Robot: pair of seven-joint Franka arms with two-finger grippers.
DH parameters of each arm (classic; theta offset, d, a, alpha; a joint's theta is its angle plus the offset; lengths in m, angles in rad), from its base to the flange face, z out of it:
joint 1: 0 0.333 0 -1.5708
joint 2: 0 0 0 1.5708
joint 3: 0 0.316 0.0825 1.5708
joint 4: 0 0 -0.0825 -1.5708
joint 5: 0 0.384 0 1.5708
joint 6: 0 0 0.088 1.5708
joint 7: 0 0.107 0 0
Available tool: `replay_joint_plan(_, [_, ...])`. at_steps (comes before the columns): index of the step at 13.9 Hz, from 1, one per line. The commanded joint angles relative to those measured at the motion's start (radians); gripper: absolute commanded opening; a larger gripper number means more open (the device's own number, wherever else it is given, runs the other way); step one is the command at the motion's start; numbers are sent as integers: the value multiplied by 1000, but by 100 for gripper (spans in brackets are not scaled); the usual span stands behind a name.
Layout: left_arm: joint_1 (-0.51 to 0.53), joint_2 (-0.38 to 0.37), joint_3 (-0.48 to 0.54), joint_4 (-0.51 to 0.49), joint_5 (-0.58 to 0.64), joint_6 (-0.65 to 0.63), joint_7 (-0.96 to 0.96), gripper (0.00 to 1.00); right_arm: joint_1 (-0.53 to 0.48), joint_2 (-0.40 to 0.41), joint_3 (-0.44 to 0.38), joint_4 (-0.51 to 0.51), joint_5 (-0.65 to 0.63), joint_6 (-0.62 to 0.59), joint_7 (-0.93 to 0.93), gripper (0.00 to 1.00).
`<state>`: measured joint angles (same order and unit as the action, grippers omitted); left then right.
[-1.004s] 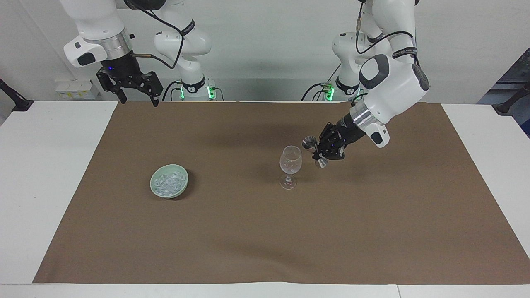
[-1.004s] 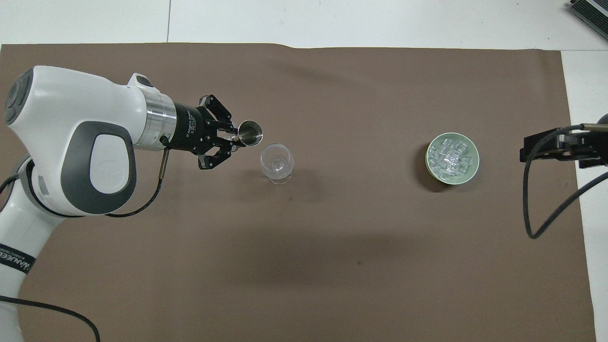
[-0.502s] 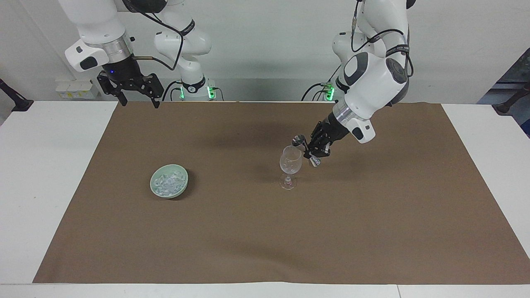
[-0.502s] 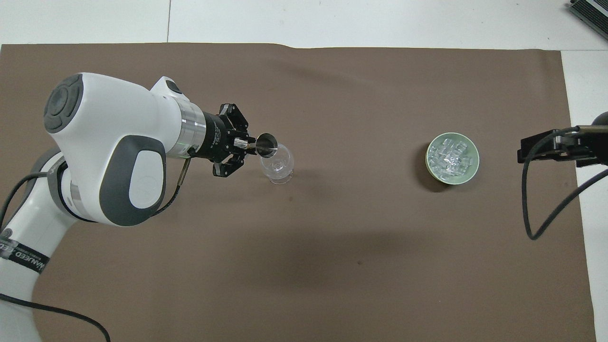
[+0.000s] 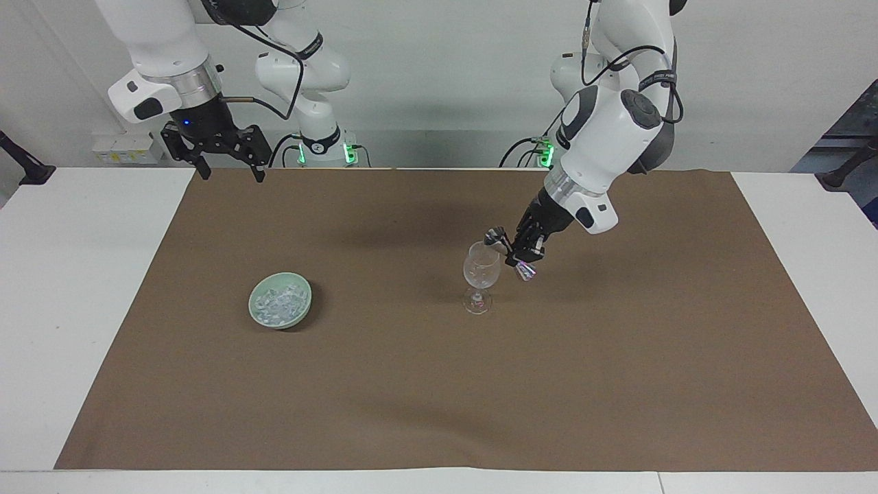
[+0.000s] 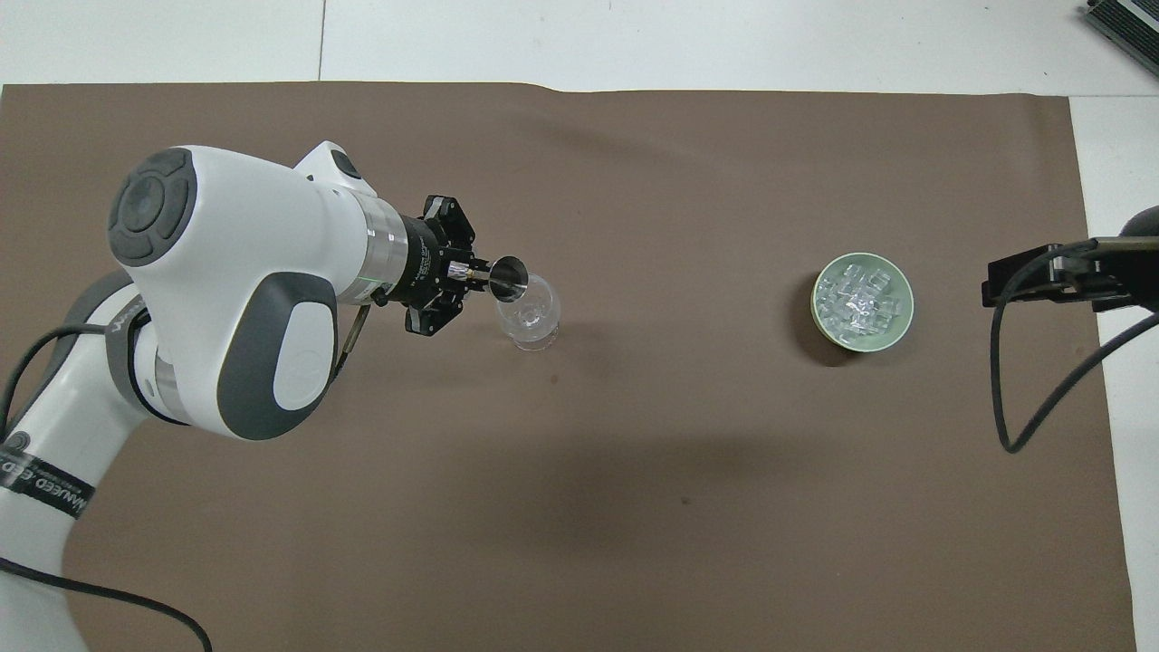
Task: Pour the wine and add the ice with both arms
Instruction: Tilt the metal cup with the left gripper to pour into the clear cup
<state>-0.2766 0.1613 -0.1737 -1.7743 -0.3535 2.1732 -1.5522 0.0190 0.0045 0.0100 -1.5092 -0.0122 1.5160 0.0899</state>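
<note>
Over the wine glass, left claw grips a tilted jigger; liquid unclear.

— What is looking shiny here?
— The little metal cup is gleaming like silver, and the glass is looking clear and smooth.
— And the brown sheet?
— It is looking like dull, flat paper. The green bowl is looking glossy, and the ice is sparkling.

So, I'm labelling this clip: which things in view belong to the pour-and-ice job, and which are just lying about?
In the job:
left end effector holding the small steel measuring cup
clear stemmed wine glass
pale green bowl of clear ice chunks
right end effector, waiting

Lying about:
brown paper mat
</note>
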Motion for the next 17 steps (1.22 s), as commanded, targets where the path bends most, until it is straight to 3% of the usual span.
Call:
replay_joint_plan(1, [-29, 4, 13, 1, 63, 26, -11, 0, -13, 0, 2, -16, 28, 24, -38, 100])
replay_joint_plan(17, [-70, 6, 13, -8, 261, 65, -6, 0, -1, -6, 4, -32, 23, 30, -58, 100])
